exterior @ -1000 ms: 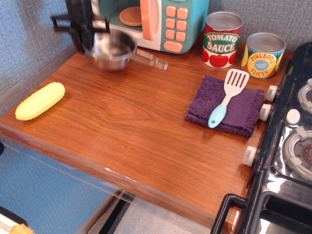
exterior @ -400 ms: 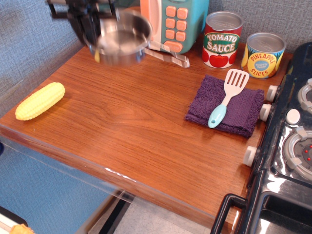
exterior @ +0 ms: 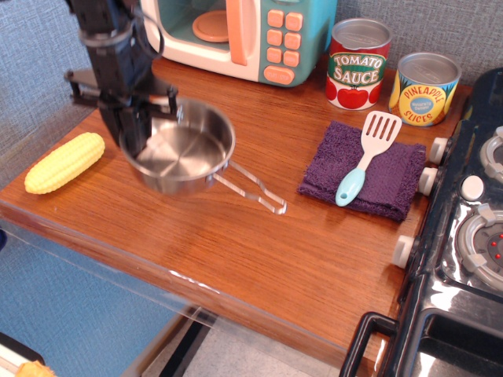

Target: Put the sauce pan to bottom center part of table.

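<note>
At far left of the counter [exterior: 236, 236] lies a yellow corn cob [exterior: 64, 162], bumpy plastic, clear of everything. Next over, the black gripper [exterior: 135, 135] comes straight down onto the left rim of the sauce pan [exterior: 182, 154]; fingers [exterior: 132, 132] look pinched on that rim, one inside the bowl and one outside. Pan is shallow polished steel, mirror interior, thin wire-loop handle [exterior: 253, 191] pointing right and toward the front edge. Can't tell whether the pan base is resting on the wood or held just above it. Judging by position, it sits left of centre and mid-depth, so transport looks mostly done; what's left is a short shift right and forward, set-down, release. Counter is brown wood grain with a rounded front lip. Behind: teal toy microwave [exterior: 236, 31], peach door and buttons. Further right, tomato sauce can [exterior: 358, 64] and pineapple slices can [exterior: 424, 89], both silver-topped. Below them a purple terry cloth [exterior: 393, 177] with a white slotted spatula [exterior: 363, 157], blue grip, lying on it. Far right, black toy stove [exterior: 464, 236].
</note>
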`<act>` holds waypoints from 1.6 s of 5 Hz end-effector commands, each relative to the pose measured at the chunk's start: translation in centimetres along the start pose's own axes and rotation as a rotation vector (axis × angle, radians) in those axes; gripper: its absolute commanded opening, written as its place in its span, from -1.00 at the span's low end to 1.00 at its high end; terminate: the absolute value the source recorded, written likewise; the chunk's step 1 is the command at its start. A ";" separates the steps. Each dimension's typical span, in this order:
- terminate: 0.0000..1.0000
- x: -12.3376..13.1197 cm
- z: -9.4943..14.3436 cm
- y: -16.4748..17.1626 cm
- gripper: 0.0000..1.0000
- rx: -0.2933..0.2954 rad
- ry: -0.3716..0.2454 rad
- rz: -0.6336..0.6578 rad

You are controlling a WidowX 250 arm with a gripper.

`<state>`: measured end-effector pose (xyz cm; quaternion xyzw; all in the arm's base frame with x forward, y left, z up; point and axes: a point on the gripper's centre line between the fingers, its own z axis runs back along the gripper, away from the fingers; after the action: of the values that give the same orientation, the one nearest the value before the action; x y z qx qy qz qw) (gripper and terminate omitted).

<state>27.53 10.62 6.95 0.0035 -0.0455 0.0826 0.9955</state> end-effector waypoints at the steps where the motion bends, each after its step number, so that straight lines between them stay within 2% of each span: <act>1: -1.00 -1.7 -0.3 -0.9 -1.00 0.051 -0.004 -0.080; 2: -1.00 -2.7 -1.3 -1.4 -1.00 0.072 0.032 -0.090; 4: -1.00 -3.5 -2.0 -0.8 -1.00 0.088 0.058 -0.057; 5: -1.00 -3.6 -1.9 -1.0 1.00 0.094 0.052 -0.053; 7: -1.00 -3.6 -1.2 -0.7 1.00 0.087 0.037 -0.043; 8: -1.00 -3.5 1.7 -0.3 1.00 0.077 -0.039 -0.055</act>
<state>24.79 8.46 6.94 0.0360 -0.0437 0.0581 0.9967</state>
